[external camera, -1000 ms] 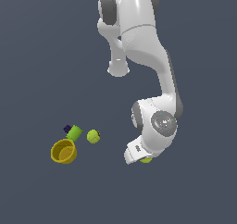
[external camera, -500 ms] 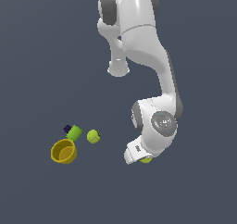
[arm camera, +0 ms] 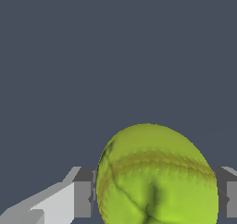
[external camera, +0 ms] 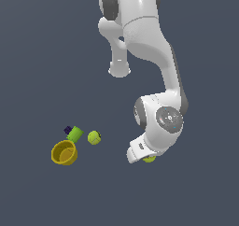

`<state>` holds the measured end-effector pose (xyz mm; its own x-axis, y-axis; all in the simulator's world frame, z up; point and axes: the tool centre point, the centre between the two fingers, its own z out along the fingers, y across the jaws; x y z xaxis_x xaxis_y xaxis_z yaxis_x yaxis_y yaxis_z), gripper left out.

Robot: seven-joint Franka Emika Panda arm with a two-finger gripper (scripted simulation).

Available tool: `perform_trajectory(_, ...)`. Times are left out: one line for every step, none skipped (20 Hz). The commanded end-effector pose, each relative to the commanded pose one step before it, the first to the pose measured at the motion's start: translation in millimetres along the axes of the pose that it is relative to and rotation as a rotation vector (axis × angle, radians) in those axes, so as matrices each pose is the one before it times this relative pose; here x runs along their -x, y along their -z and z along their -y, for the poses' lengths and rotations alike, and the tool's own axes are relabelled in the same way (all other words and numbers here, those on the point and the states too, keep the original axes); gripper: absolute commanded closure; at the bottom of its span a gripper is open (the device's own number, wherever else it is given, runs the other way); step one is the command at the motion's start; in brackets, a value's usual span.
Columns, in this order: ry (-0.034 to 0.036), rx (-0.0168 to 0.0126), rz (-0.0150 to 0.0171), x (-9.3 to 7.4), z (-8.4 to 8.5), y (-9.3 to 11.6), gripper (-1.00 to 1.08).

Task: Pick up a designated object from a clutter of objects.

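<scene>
Tennis ball, the designated one, sits squarely between the fingers, filling the gap from one pad to the other. Whether the pads are clenched on it or only bracketing it cannot be told; no clear gap shows on either side. In the exterior view only a sliver of the ball peeks from under the arm's hand.

If the pads are not seated on the widest part, the round, fuzzy ball could squirt out when lifted and roll off across the tabletop.

Well apart from the fingers lie the second tennis ball, green cylinder and yellow cup, so a collision seems unlikely.
</scene>
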<state>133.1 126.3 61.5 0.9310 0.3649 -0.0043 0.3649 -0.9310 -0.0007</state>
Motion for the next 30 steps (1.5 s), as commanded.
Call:
perform_trajectory(0.00036, 0.00062, -0.00322, -0.3, 3.71, 15.78, 1.08)
perform_trajectory(0.0, 0.0, 0.0, 0.33, 1.86, 7.17, 1.08)
perform_trajectory(0.00028, 0.0004, 0.00006, 0.32, 2.27, 7.92, 1.08)
perform_trajectory(0.0, 0.0, 0.0, 0.39, 2.23, 8.62, 1.08)
perform_trajectory(0.0, 0.0, 0.0, 0.41, 2.4, 9.28, 1.08)
perform_trajectory(0.0, 0.0, 0.0, 0.43, 2.56, 9.89, 1.08)
perform_trajectory(0.0, 0.0, 0.0, 0.45, 2.7, 10.46, 1.08)
perform_trajectory(0.0, 0.0, 0.0, 0.46, 2.83, 10.98, 1.08)
perform_trajectory(0.0, 0.0, 0.0, 0.47, 2.96, 11.47, 1.08)
perform_trajectory(0.0, 0.0, 0.0, 0.47, 3.04, 11.81, 1.08)
perform_trajectory(0.00049, 0.00047, -0.00012, 0.42, 3.45, 11.97, 1.08)
perform_trajectory(0.0, 0.0, 0.0, 0.43, 3.04, 11.82, 1.08)
perform_trajectory(0.0, 0.0, 0.0, 0.41, 3.03, 11.78, 1.08)
perform_trajectory(0.0, 0.0, 0.0, 0.39, 3.01, 11.74, 1.08)
perform_trajectory(0.0, 0.0, 0.0, 0.37, 3.0, 11.71, 1.08)
perform_trajectory(0.0, 0.0, 0.0, 0.35, 2.99, 11.68, 1.08)
perform_trajectory(0.0, 0.0, 0.0, 0.32, 2.98, 11.62, 1.08)
perform_trajectory(0.0, 0.0, 0.0, 0.29, 2.96, 11.56, 1.08)
perform_trajectory(0.00038, -0.00011, -0.00029, 0.31, 3.17, 11.69, 1.08)
perform_trajectory(0.0, 0.0, 0.0, 0.24, 2.93, 11.43, 1.08)
perform_trajectory(0.0, 0.0, 0.0, 0.2, 2.9, 11.34, 1.08)
perform_trajectory(0.0, 0.0, 0.0, 0.17, 2.88, 11.26, 1.08)
perform_trajectory(0.0, 0.0, 0.0, 0.13, 2.85, 11.16, 1.08)
perform_trajectory(0.0, 0.0, 0.0, 0.09, 2.83, 11.05, 1.08)
perform_trajectory(0.0, 0.0, 0.0, 0.05, 2.8, 10.93, 1.08)
perform_trajectory(-0.00022, -0.00053, -0.00039, 0.16, 2.44, 11.03, 1.08)
perform_trajectory(0.0, 0.0, 0.0, -0.03, 2.72, 10.61, 1.08)
perform_trajectory(0.0, 0.0, 0.0, -0.08, 2.57, 10.03, 1.08)
perform_trajectory(0.0, 0.0, 0.0, -0.11, 2.38, 9.3, 1.08)
perform_trajectory(0.0, 0.0, 0.0, -0.15, 2.2, 8.6, 1.08)
